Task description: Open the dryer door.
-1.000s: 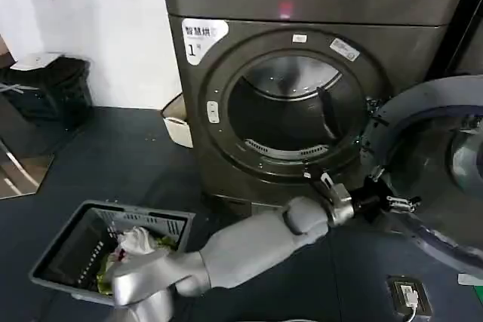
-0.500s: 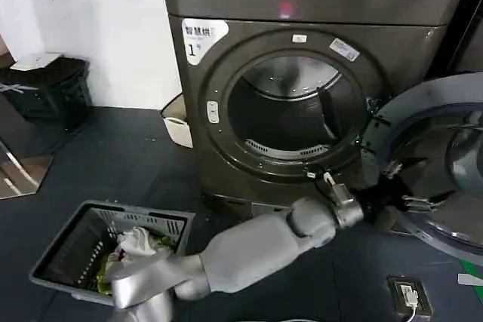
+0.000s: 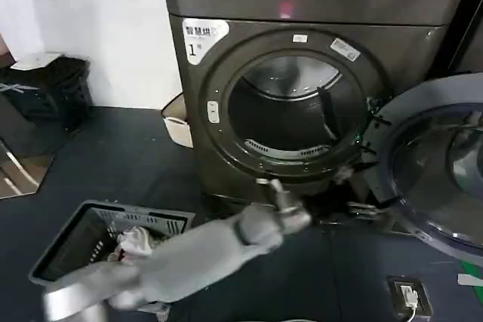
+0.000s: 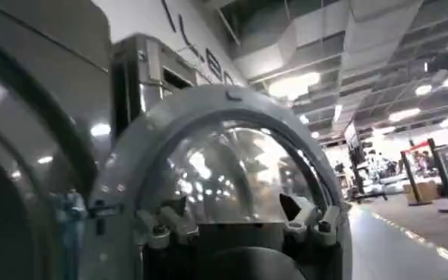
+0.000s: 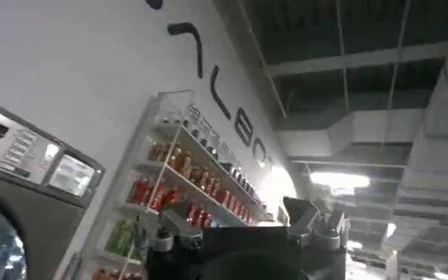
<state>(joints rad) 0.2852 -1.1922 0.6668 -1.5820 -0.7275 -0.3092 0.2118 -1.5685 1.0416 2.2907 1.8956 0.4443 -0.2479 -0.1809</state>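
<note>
The dryer (image 3: 226, 164) is a dark grey front-loader with a white "1" sticker, and its round drum opening (image 3: 290, 111) stands uncovered. The dryer door (image 3: 434, 167) is swung out wide to the right, its grey inner face and glass toward me. My left gripper (image 3: 362, 209) hangs low in front of the machine, just left of the door's lower rim, open and holding nothing. In the left wrist view the dryer door (image 4: 231, 163) rises ahead beyond the left gripper (image 4: 235, 221). The right gripper (image 5: 243, 224) is open and empty, pointing up toward the ceiling.
A grey laundry basket (image 3: 98, 209) with clothes sits on the dark floor at lower left. A black bin (image 3: 53, 88) stands by the wall and a white box (image 3: 177, 122) beside the dryer. A small device (image 3: 407, 295) lies on the floor. A drinks shelf (image 5: 185, 175) stands beyond another machine (image 5: 26, 171).
The left arm has drawn back to the left, away from the door's rim where its gripper was a second ago. The door has stayed swung open on the right.
</note>
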